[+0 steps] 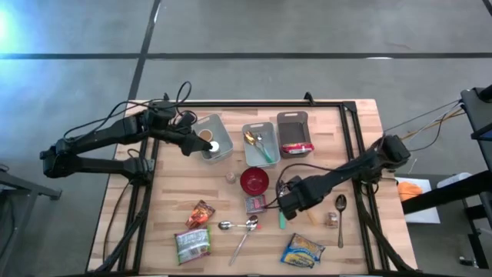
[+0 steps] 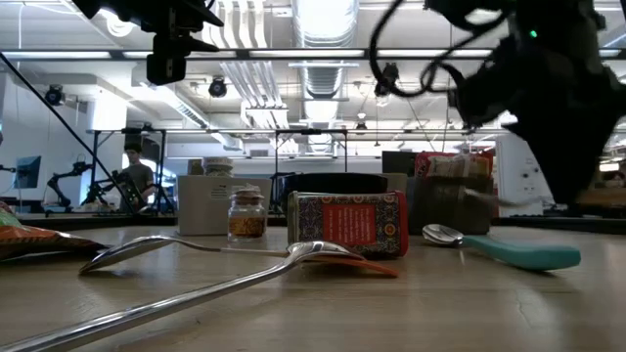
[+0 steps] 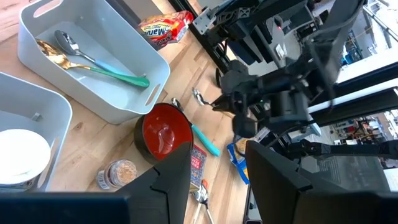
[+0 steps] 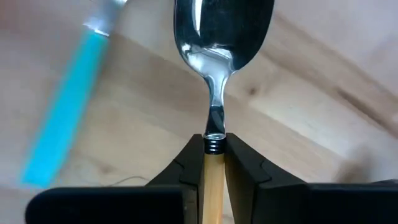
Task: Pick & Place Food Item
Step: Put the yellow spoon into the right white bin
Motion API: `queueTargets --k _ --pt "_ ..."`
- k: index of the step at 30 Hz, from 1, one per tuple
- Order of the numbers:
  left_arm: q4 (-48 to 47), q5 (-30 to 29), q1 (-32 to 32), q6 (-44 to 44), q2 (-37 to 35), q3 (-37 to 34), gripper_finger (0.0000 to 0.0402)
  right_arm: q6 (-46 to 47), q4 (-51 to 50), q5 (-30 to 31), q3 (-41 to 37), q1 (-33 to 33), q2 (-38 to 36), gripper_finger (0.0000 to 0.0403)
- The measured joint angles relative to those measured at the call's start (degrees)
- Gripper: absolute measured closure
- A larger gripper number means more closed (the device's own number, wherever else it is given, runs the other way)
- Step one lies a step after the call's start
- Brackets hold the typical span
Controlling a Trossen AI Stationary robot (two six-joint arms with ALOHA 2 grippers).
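Note:
My right gripper (image 1: 290, 206) points down near the table's middle, shut on a spoon with a metal bowl (image 4: 222, 31) and a pale wooden handle. A teal-handled spoon (image 4: 62, 134) lies on the wood beside it. Food packets lie toward the near edge: an orange one (image 1: 201, 213), a green one (image 1: 192, 245) and a yellow-blue one (image 1: 301, 250). A red box (image 1: 255, 204) stands by a red bowl (image 1: 255, 180). My left gripper (image 3: 217, 180) hovers open over the left grey bin (image 1: 213, 138), holding nothing. My right gripper pinches the spoon's wooden handle (image 4: 213, 163) between its two fingers, just behind the metal collar where the neck joins. The fingers come from above, pointing down. The bowl juts out beyond the fingertips, over the tabletop.
Three grey bins stand in a row at the far side: the left one holds a white round lid (image 1: 216, 146), the middle one cutlery (image 1: 259, 145), the right one a red packet (image 1: 295, 146). A spice jar (image 1: 230, 178) and loose spoons (image 1: 238, 226) lie around. A person (image 2: 137, 176) stands in the room behind.

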Motion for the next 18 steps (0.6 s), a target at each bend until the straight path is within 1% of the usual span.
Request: queueTargets --k 5,9,12,18 --pt "0.0 0.0 0.0 0.17 0.0 -0.01 0.0245 -3.11 -6.8 4.16 6.37 -0.02 -3.04 0.0371" --pt "0.04 -0.02 0.0 0.19 0.0 -0.01 0.0245 -7.38 -10.31 9.51 11.57 -1.48 -4.9 0.0371" --pt "0.13 -0.02 0.0 0.17 0.0 0.01 0.0245 -11.51 -11.61 12.87 15.43 -4.66 -5.98 0.0371" --pt "0.07 -0.02 0.0 0.18 0.0 -0.02 0.0245 -24.33 -10.98 15.2 21.85 -14.89 -6.31 0.0371"
